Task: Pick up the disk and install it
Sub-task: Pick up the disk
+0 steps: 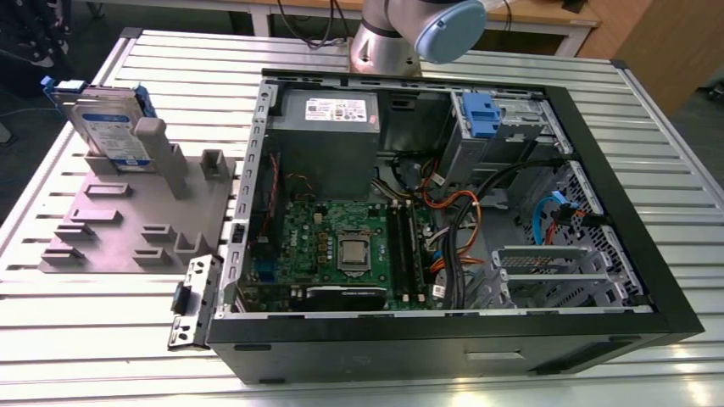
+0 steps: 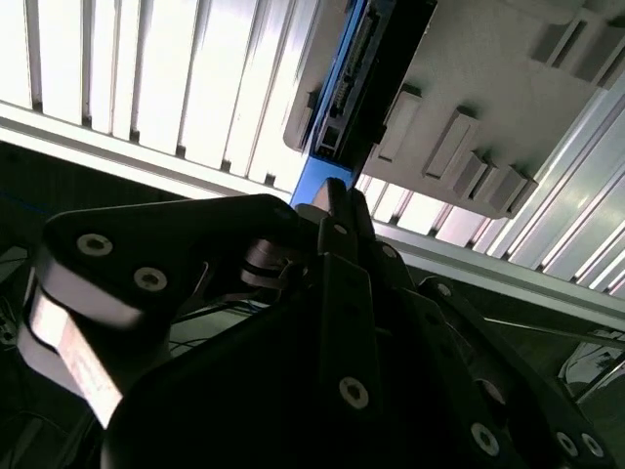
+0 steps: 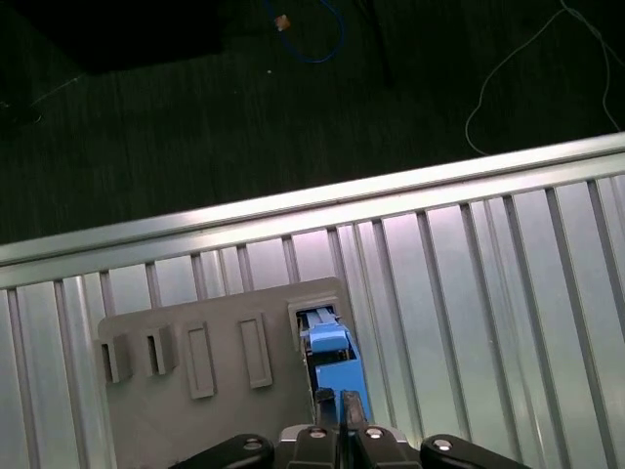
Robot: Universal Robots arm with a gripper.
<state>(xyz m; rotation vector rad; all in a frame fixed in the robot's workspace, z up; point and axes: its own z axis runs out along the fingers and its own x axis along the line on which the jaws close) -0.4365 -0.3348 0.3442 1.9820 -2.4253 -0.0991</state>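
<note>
disk — silver metal, blue plastic frame | table — ribbed bare metal | holder matt grey

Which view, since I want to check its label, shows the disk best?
The exterior view: the disk stands upright in the grey holder, its labelled face in sight. Both wrist views show it edge-on: its blue frame in the first, blue frame and dark edge in the second.

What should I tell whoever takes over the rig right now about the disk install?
Gripper: fingers shut, holding nothing, pointed at the disk's blue edge in both wrist views.
Disk: upright in the grey fixture on the table, at the exterior view's left of the open computer case.
Done: nothing; the disk is not yet picked up.
Left: pick-up and install.
</note>
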